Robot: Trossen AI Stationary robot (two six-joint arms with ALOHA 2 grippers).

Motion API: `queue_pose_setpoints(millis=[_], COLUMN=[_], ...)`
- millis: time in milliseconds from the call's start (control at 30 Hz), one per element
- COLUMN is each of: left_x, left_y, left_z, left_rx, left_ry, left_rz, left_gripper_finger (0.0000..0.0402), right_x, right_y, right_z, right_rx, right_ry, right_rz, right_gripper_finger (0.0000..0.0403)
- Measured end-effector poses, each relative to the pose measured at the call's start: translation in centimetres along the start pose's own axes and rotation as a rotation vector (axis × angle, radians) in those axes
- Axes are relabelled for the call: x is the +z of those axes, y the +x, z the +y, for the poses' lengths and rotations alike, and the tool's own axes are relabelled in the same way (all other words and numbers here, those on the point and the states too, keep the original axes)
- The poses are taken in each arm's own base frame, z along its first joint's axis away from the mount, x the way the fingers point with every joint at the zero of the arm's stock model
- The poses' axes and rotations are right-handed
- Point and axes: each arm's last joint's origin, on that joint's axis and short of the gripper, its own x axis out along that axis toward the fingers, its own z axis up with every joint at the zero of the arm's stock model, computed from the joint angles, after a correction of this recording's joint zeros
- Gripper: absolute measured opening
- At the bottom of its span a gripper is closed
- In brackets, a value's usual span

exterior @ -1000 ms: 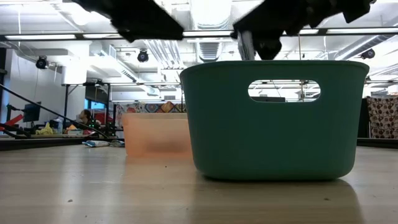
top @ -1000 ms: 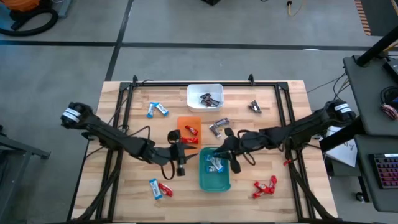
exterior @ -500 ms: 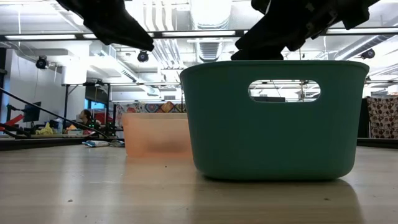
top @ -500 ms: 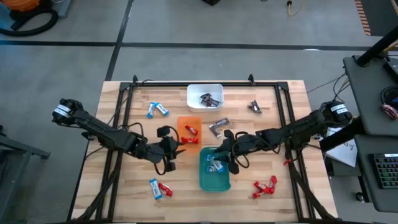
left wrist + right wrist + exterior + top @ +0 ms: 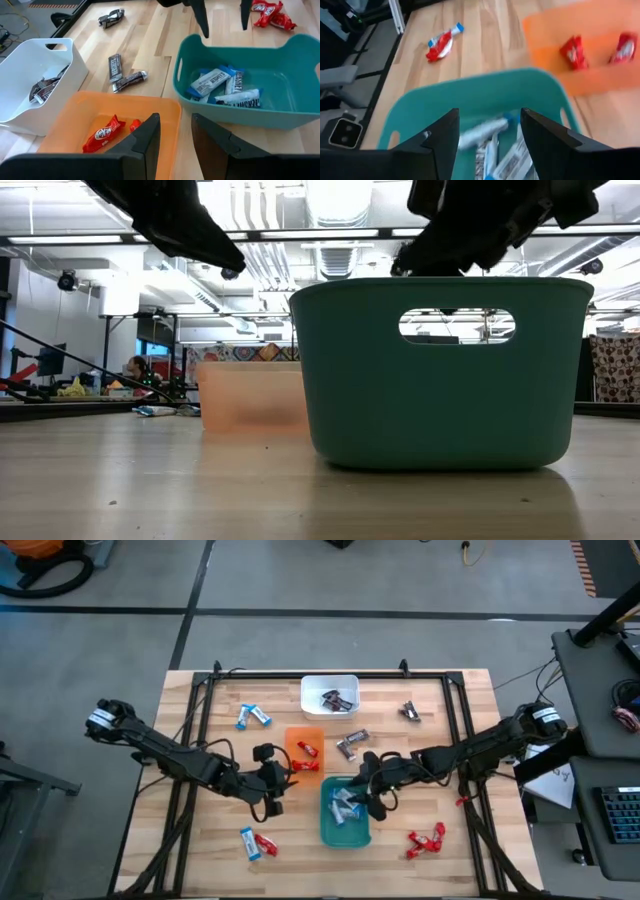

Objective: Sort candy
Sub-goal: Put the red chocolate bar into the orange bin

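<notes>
Blue-and-white candies (image 5: 220,85) lie in the teal tray (image 5: 345,828). Two red candies (image 5: 102,132) lie in the orange tray (image 5: 303,737), and dark candies (image 5: 335,699) in the white tray (image 5: 330,682). My right gripper (image 5: 368,802) hangs open over the teal tray's right rim, with a blurred blue-and-white candy (image 5: 482,131) in the tray below it. My left gripper (image 5: 286,780) stands open and holds nothing. It is just left of the orange tray's near corner; in the left wrist view its fingers (image 5: 145,140) frame that tray's wall.
Loose candies lie on the table: blue-and-white ones (image 5: 252,717) at the far left, dark ones (image 5: 352,743) between the trays, another dark one (image 5: 410,711) at the far right, red ones (image 5: 425,838) at the near right, and a blue and a red one (image 5: 257,843) at the near left.
My right gripper has opened over the teal tray and sunk slightly, and a blue-and-white candy now lies loose in the tray. My left gripper has drawn back toward the table's left and far side and turned only slightly.
</notes>
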Motion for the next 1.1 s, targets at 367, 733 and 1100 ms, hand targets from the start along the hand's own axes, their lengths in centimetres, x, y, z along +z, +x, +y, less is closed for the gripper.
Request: queue_pose_setpoints(millis=[367, 733, 1100], left_x=[0.0, 0.0, 0.0], left_y=[0.0, 0.0, 0.0], left_z=[0.0, 0.0, 0.0], left_rx=[0.000, 0.000, 0.000], left_ry=[0.007, 0.008, 0.008], left_rz=[0.000, 0.001, 0.001], left_gripper_finger=[0.0096, 0.0096, 0.0096], right_x=[-0.7, -0.1, -4.1], right_y=[-0.9, -3.8, -5.2], right_z=[0.6, 3.4, 5.8], right_rx=[-0.089, -0.269, -0.297], right_ry=[0.183, 0.327, 0.604], right_rz=[0.305, 0.589, 0.879], right_gripper_finger=[0.0199, 0.0199, 0.0199])
